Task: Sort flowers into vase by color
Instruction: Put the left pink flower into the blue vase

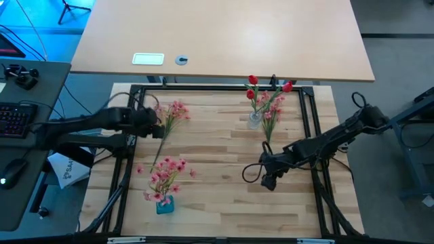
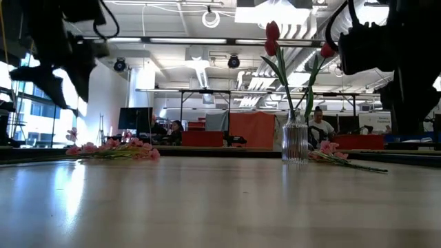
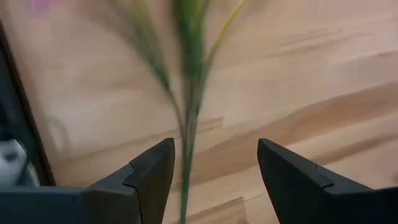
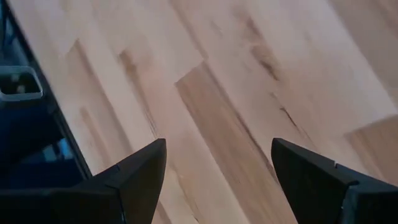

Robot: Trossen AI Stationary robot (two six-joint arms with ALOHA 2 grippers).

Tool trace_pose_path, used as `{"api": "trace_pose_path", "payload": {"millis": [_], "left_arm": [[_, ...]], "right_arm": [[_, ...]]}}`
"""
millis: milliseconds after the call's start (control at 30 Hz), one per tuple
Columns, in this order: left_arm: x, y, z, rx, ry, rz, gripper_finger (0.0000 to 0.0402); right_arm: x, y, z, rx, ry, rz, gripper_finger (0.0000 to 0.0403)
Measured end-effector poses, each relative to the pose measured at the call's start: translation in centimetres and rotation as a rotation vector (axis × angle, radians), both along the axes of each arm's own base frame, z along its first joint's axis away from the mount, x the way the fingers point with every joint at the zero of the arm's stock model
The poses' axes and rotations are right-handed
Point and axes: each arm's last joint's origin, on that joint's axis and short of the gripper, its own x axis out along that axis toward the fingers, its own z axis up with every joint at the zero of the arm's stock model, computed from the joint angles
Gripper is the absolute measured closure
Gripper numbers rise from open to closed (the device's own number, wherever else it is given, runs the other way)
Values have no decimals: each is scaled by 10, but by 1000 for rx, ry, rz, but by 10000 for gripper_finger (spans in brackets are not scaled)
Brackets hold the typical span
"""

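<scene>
A loose pink flower spray (image 1: 173, 114) lies flat on the table at the far left, its green stem (image 3: 188, 130) running between the open fingers of my left gripper (image 3: 214, 168), which hovers over it (image 1: 154, 122). More pink flowers (image 1: 166, 175) stand in a blue vase (image 1: 165, 205) near the front. A clear vase (image 1: 255, 120) at the far right holds red flowers (image 2: 273, 33). Another pink spray (image 1: 271, 116) lies beside it. My right gripper (image 1: 269, 177) hangs open over bare wood (image 4: 217, 168).
A black frame (image 1: 224, 87) borders the wooden work surface on all sides. Bare wood lies in the middle between the two vases. A second tabletop (image 1: 224, 34) stands beyond the far edge. People sit in the room behind (image 2: 318, 127).
</scene>
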Motion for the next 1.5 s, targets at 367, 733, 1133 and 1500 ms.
{"api": "trace_pose_path", "payload": {"millis": [367,733,1133,1500], "left_arm": [[19,9,-40,-39,86,51,183],[45,35,-77,-60,239,-82,183],[53,44,-95,-98,291,-144,183],[42,29,-70,-18,225,-21,183]], "right_arm": [[6,1,-5,-16,-156,22,119],[16,-19,-4,-33,-175,-251,119],[22,-29,-1,-41,-226,-318,119],[24,-36,-1,-95,-244,-270,119]]}}
